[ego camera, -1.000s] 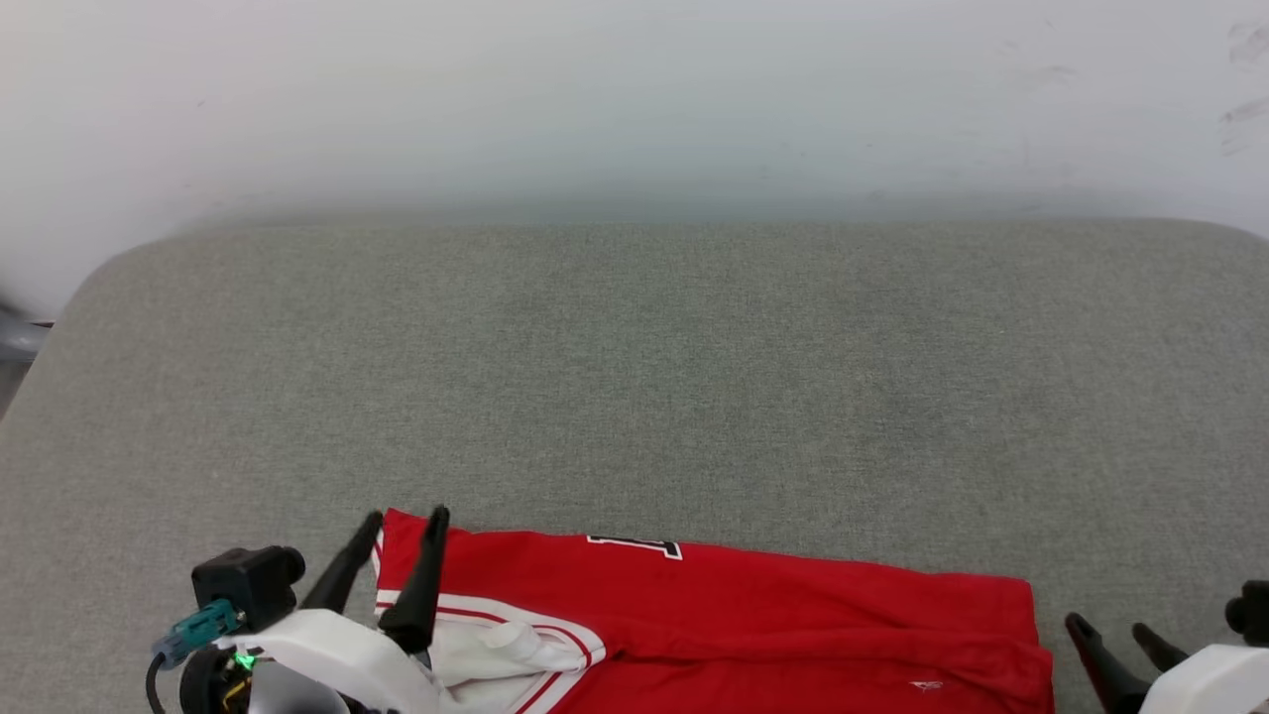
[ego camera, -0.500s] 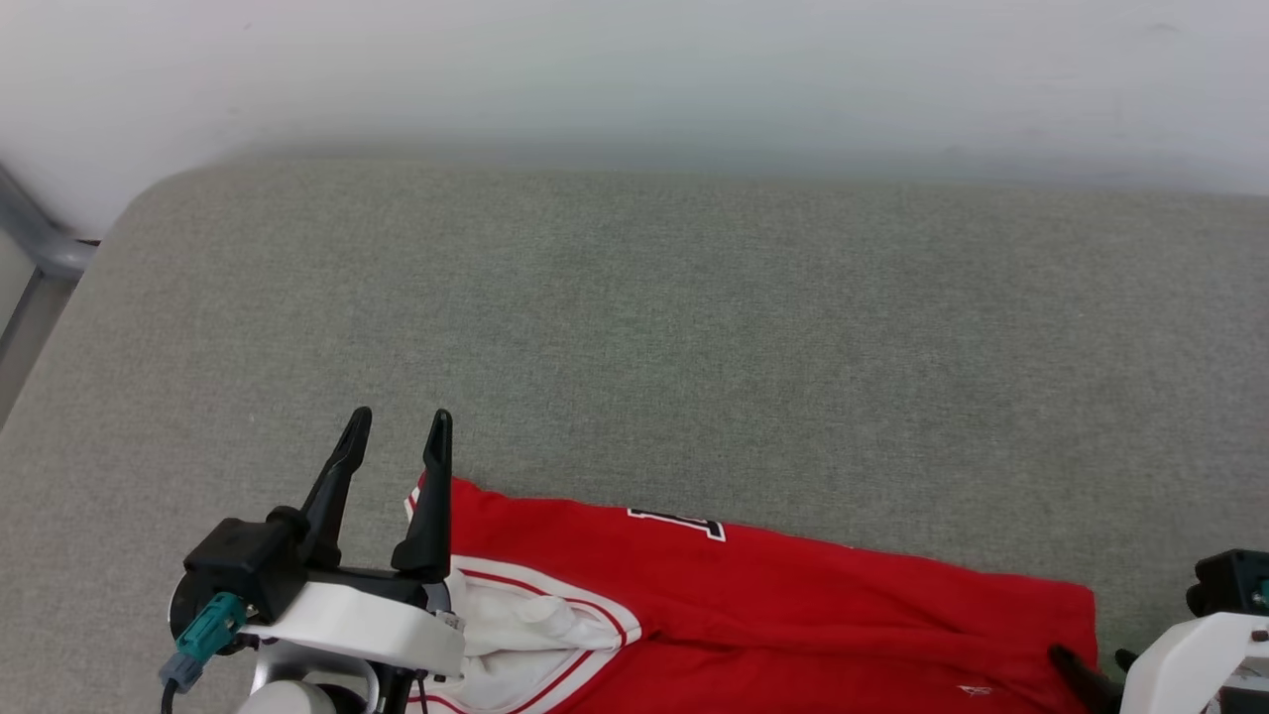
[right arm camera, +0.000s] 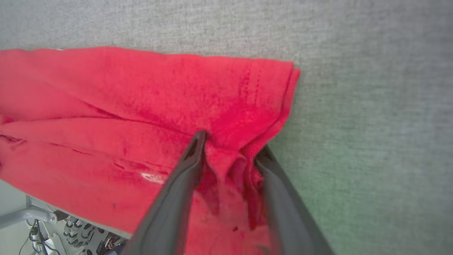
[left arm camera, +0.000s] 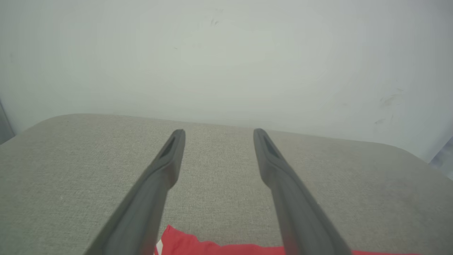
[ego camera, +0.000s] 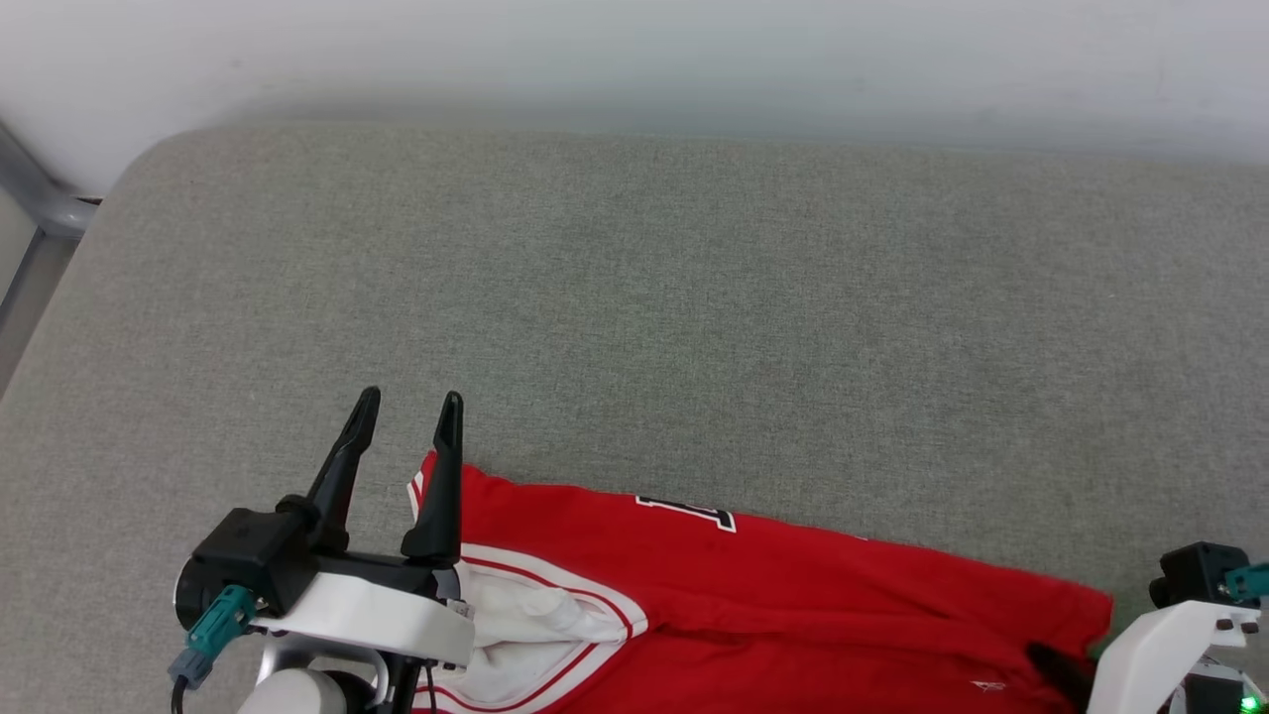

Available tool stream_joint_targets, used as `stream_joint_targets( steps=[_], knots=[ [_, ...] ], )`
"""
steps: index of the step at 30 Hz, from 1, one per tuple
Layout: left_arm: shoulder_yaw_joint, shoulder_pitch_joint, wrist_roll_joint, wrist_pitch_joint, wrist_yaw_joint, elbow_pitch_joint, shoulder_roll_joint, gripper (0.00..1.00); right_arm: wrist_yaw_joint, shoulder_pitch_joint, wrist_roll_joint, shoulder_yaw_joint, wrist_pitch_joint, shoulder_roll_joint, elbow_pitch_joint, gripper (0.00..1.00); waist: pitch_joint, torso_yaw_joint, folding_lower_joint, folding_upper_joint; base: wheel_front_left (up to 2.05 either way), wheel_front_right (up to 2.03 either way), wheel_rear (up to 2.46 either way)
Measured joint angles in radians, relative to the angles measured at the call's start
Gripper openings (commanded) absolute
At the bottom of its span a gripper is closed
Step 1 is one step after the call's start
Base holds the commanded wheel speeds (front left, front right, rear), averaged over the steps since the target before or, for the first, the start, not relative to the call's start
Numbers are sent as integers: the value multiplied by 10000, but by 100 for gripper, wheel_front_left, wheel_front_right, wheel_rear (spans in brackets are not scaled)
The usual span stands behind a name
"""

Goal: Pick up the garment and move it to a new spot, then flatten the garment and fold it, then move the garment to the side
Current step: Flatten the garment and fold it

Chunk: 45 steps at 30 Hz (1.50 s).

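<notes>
Red thin jersey (ego camera: 793,595) with white-red striped trim lies along the bottom edge of head view on grey fabric counter (ego camera: 634,297); left fingers (ego camera: 441,486) spread wide, empty, lower left by its corner; right fingers (right arm camera: 175,198) straddle a bunched fold at its lower-right corner, can't tell if clamped.

The garment (ego camera: 793,595) is a bright red jersey lying spread low at the 6 o'clock edge of the grey surface (ego camera: 634,297), its long side running from 9 to 3 o'clock, with a long crease along it. At its 8 o'clock end a white-and-red striped opening shows the white inside. White-outlined dark lettering (ego camera: 684,511) sits at its 12 o'clock edge. A small white logo (ego camera: 986,684) lies toward 4 o'clock, where the cloth is puckered.
</notes>
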Motion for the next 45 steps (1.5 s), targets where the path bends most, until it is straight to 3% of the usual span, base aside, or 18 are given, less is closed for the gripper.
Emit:
stream_joint_targets(
  steps=[11,22,25,28,34,39,42,45],
  knots=[
    [31,108,201,77,267,-48,213,100,21,-499,295,42,-316,-476,-132,0,-474,-328,0,1,0,0,0],
    [36,291,259,105,447,-270,263,100,21,-543,-73,-2408,174,-924,-284,0,-789,-500,0,0,0,0,0],
    [35,328,263,104,499,-268,265,100,19,-519,-161,-3091,489,-886,-326,0,-830,-530,0,0,0,0,0],
    [19,381,263,104,529,-249,263,100,19,-540,42,-3547,1175,-439,-385,0,-876,-574,0,0,0,0,0],
    [-69,446,240,109,529,-153,249,100,19,-897,2115,-4289,3457,1110,-566,0,-1024,-588,0,0,0,0,0],
    [-142,450,236,165,571,-115,245,100,19,-1152,4230,-4403,4707,1335,-420,0,-1095,-525,0,0,0,0,0],
    [-174,450,234,226,573,-111,249,100,19,-1192,5777,-3751,4730,1344,236,0,-1117,-459,0,0,0,0,0],
    [-198,450,234,284,577,-123,259,100,19,-1206,6613,-2819,4395,1354,546,0,-1104,-387,0,0,0,0,0]
  ],
)
